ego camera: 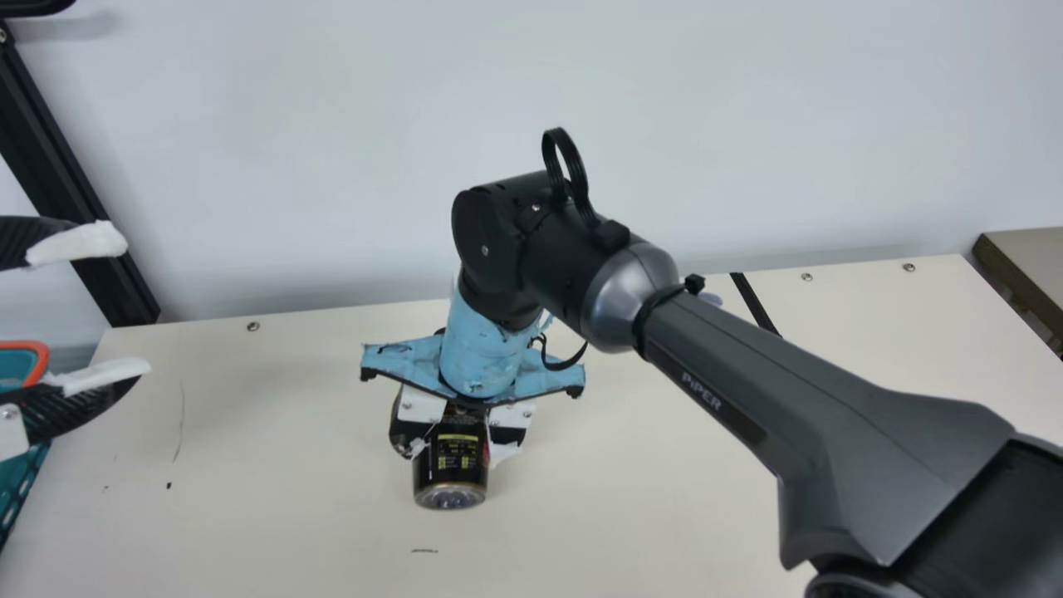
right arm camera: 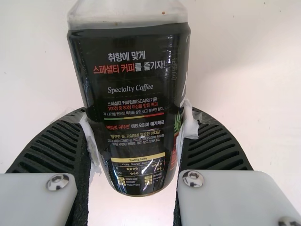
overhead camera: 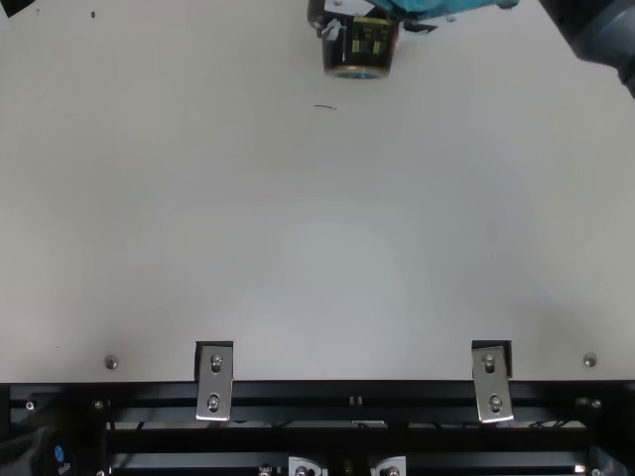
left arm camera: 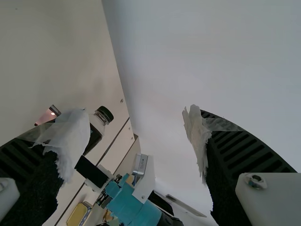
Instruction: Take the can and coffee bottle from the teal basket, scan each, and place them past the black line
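My right gripper [ego camera: 456, 453] is near the middle of the main view, shut on the black-labelled coffee bottle [ego camera: 451, 473], whose base points towards the neck camera. In the right wrist view the bottle [right arm camera: 136, 103] sits between the taped pads of the gripper [right arm camera: 136, 136]. At the main view's left edge my left gripper [ego camera: 137, 301] stands open and empty, over the side of the teal basket [ego camera: 12, 486]. The left wrist view has the left gripper [left arm camera: 136, 120] wide apart, with the bottle's dark cap [left arm camera: 104, 114] farther off. The black line [ego camera: 754, 303] runs behind the right arm.
A small pale rounded thing [ego camera: 710, 298] shows behind the right arm near the line; I cannot tell what it is. A black post [ego camera: 83, 208] rises at the back left, before a pale wall. The right arm crosses the table's right half.
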